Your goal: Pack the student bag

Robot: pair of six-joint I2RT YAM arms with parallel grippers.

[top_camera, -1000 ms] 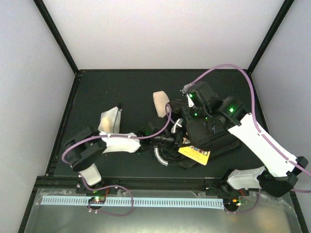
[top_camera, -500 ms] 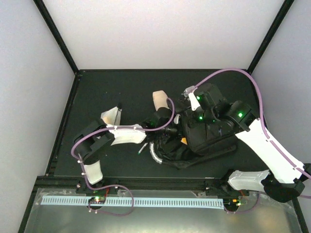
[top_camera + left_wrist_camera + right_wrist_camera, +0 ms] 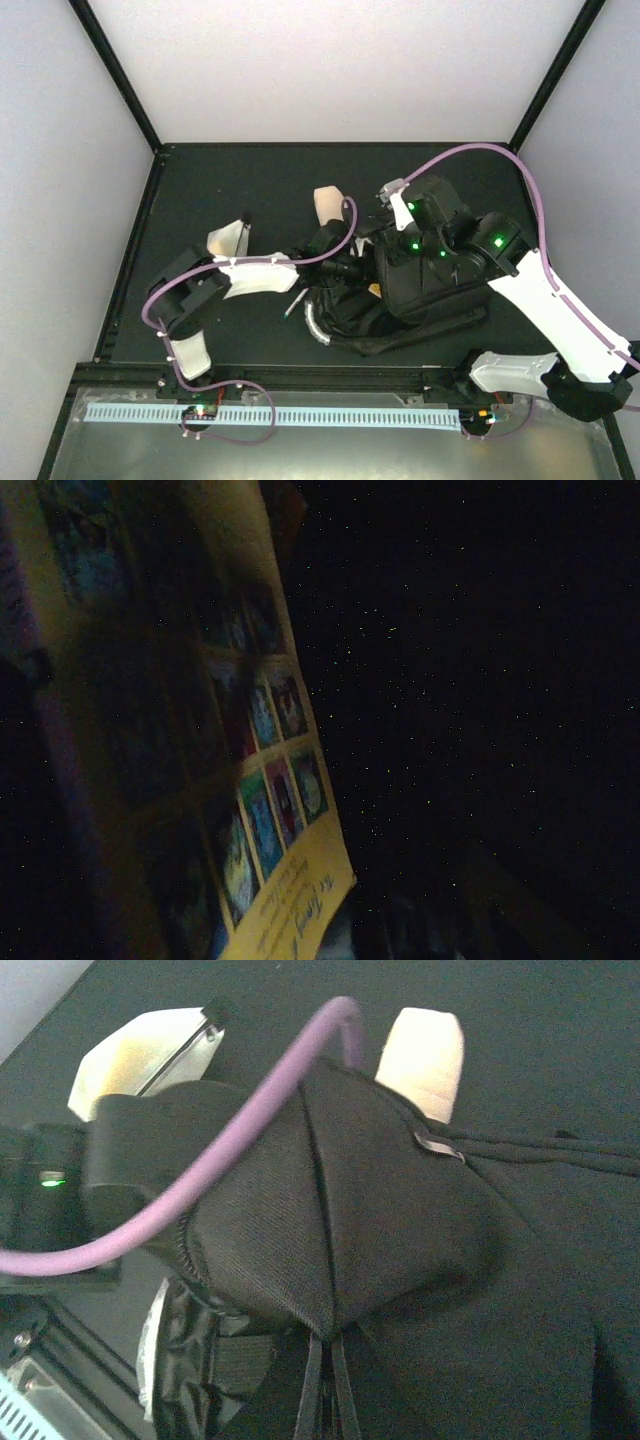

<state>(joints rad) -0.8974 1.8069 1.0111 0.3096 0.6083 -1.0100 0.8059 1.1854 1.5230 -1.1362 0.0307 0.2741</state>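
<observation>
Black student bag [image 3: 432, 285], yellow booklet [image 3: 262, 780] — coloured picture grid, purple cable [image 3: 250, 1120]

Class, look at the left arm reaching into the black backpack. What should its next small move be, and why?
Probably draw the left arm straight back out of the student bag. The left wrist view shows the yellow book lying in the bag's dark interior, and the arm's tip is buried in the opening. A slow, straight retreat seems least likely to snag fabric or drag the book out.
</observation>
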